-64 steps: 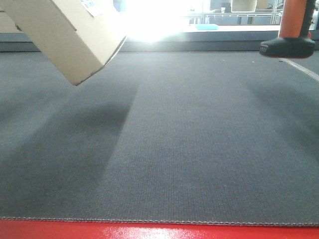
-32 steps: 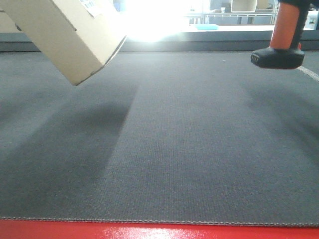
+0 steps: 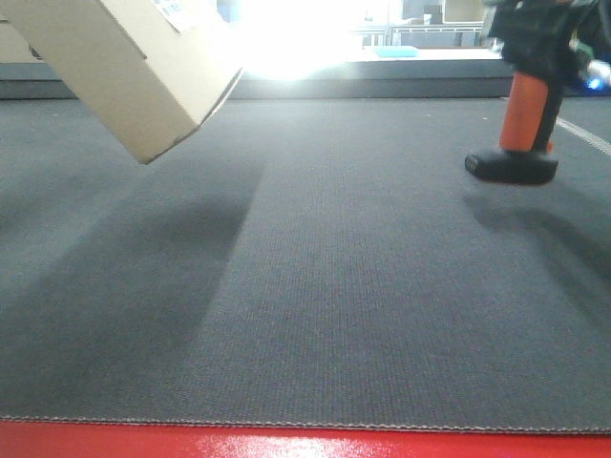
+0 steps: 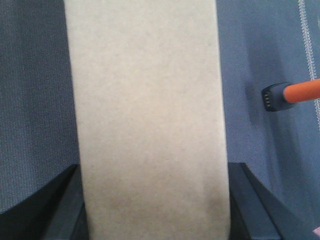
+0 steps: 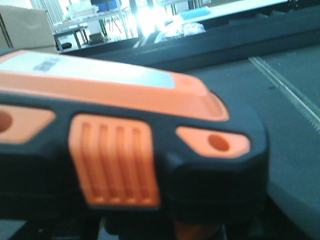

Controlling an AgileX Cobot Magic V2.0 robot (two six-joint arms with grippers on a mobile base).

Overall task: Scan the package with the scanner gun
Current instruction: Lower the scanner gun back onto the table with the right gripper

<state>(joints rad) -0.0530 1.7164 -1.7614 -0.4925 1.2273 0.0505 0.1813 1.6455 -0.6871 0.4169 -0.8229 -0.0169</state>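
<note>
Fingers of the left gripper: dark, one on each side of the package, clenched on it. I hold it aloft at far left, tilted, one corner down.
Right gripper: fingers lost in a black mass. The scanner gun hangs clear of the surface beneath it, so I judge it grasped.

Grey mat: largest item, with a red edge nearest me.
Package: tan, with a barcode sticker on its upper face, cut off by the frame.
Scanner gun: far right, well apart from the package, upright, foot down.

Step in hand, my judgement: aim head at sticker. I would swing the gun left and tip its head squarely toward that upper face, keeping the carton steady.

In the way: nothing lies between them. Window glare behind the package may wash out my view. White line, far right, is smallest.
</note>
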